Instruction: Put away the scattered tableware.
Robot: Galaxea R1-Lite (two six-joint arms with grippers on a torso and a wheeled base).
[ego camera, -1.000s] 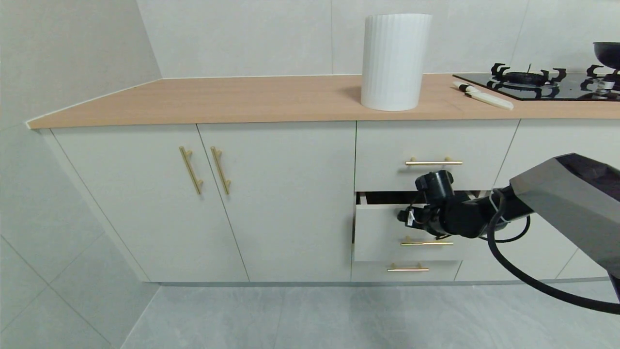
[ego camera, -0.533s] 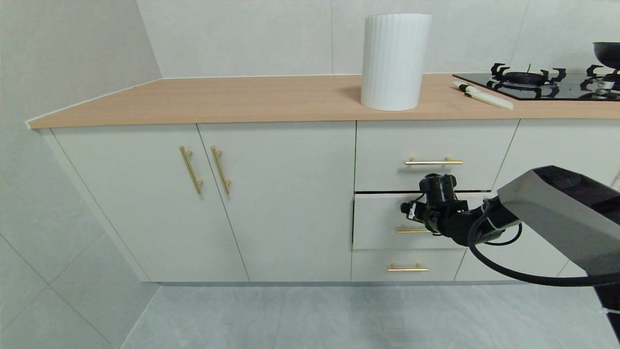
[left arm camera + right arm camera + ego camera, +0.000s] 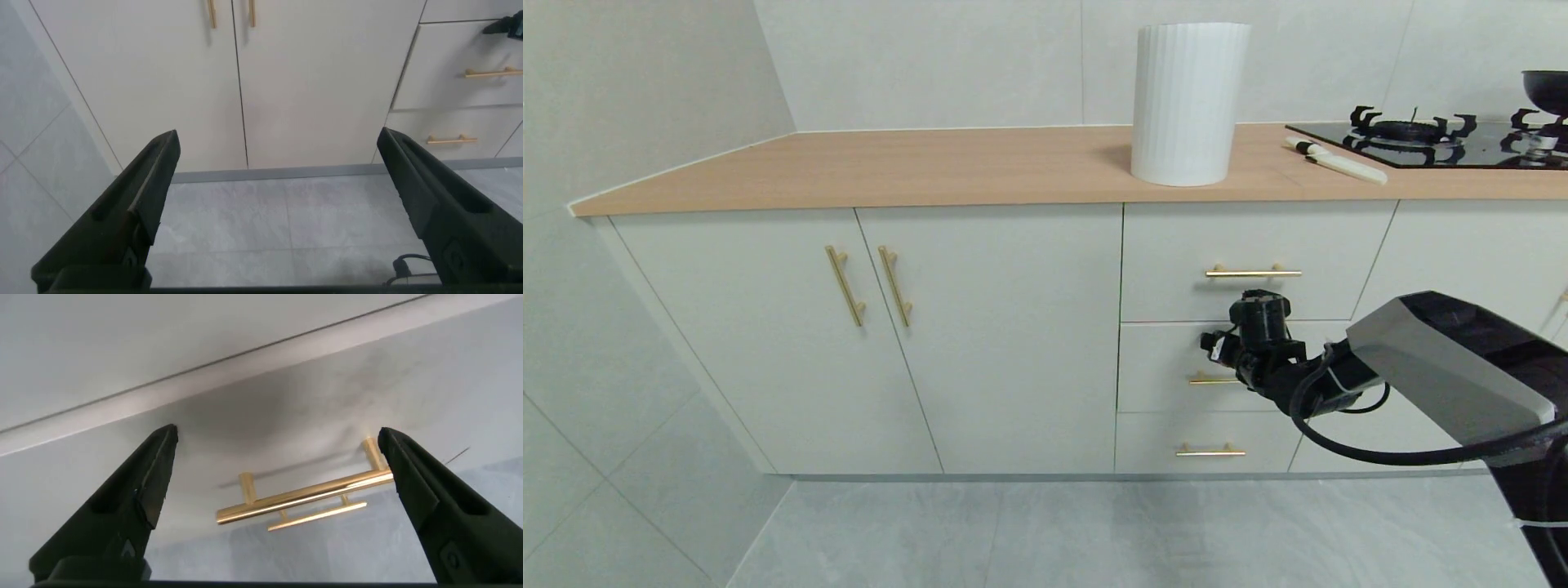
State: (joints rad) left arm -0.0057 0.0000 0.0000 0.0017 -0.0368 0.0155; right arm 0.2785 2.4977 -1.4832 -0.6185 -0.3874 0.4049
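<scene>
Spread right claw [image 3: 276,437] at drawer handle [image 3: 306,492] (contact unclear)

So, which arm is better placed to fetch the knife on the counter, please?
Probably right: the right gripper is open by the drawers below the knife; the left gripper faces the cabinet doors.

Pale grey tiled walls [image 3: 931,65] meet in a corner behind a wooden counter [image 3: 931,167]. Below it are two off-white doors [image 3: 996,343] with upright brass handles [image 3: 845,286] side by side. To their right is a stack of three shut drawers [image 3: 1168,245] with level brass bars. A black hob [image 3: 1462,151] sits in the counter at far right. The floor [image 3: 1013,531] is large grey tiles.
</scene>
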